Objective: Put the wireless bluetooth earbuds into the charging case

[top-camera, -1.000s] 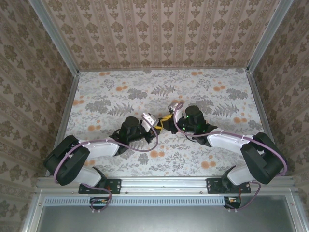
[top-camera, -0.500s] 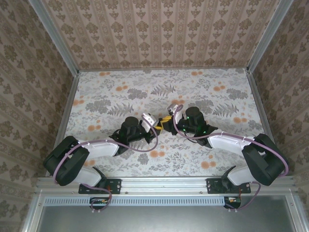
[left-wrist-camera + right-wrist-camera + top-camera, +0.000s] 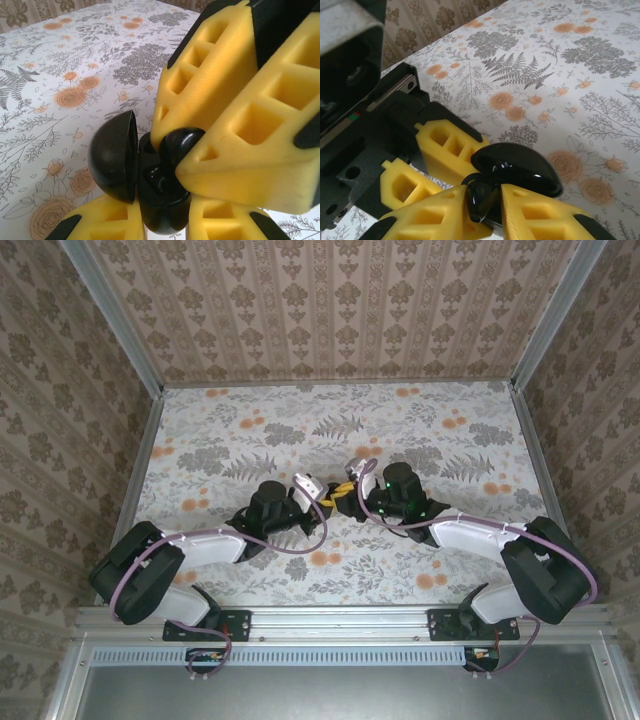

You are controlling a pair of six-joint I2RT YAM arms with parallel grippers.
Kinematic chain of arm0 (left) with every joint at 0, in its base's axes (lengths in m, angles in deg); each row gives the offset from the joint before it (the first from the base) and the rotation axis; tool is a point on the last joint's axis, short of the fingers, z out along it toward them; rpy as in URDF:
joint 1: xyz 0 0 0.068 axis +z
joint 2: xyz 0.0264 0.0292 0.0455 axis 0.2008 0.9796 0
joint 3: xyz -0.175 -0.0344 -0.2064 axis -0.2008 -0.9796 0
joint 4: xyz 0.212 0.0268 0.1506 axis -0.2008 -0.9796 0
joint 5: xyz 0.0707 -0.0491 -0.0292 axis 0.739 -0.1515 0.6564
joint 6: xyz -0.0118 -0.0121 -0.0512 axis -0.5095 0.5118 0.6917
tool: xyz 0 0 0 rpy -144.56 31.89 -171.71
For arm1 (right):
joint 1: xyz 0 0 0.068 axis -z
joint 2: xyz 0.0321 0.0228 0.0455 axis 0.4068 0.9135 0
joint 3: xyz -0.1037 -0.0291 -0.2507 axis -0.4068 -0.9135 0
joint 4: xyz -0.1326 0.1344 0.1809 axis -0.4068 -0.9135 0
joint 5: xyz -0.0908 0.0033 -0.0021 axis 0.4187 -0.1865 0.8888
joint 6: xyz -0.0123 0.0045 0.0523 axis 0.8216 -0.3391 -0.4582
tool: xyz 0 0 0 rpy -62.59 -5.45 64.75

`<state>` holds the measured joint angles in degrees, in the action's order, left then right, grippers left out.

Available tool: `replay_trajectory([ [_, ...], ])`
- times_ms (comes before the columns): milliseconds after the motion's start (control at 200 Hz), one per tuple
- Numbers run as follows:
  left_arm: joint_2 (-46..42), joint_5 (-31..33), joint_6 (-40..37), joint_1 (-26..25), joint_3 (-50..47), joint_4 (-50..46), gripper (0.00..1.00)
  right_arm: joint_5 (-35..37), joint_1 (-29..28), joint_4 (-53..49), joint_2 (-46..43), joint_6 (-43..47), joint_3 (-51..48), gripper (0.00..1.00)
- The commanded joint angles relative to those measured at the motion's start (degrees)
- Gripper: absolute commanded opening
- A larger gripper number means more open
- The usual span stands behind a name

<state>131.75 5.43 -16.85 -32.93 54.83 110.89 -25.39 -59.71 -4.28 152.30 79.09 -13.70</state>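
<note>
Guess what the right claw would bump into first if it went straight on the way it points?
Probably the open black charging case, held by the left claw. The right claw pinches a black earbud right at the case's opening, so the earbud would touch first.

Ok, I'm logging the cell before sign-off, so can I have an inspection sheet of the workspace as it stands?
surface: floral-print table, lying flat.
job's things: black charging case, lid open; black earbud held at its opening.
clutter: nothing seen.
grippers: left gripper shut on the charging case; right gripper pinching the earbud.
cables: purple cables run along both arms.
surroundings: patterned walls, metal frame.
</note>
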Motion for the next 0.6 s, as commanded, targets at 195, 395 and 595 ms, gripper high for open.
replay_trajectory([
  [195, -1.61, -0.02, -1.02, 0.22, 1.37, 2.74, 0.13, -2.12, -0.65, -1.92, -0.44, -0.16, -0.64, 0.31],
  [395, -1.63, 0.02, -1.32, 0.13, 1.03, 2.57, 0.13, -0.87, -0.6, -1.88, -3.03, -1.08, -0.2, 0.38],
  [595, -1.3, 0.33, -1.75, 0.08, 0.36, 2.55, 0.14, -0.87, -0.49, -2.06, -4.97, -2.13, 0.05, 0.49],
])
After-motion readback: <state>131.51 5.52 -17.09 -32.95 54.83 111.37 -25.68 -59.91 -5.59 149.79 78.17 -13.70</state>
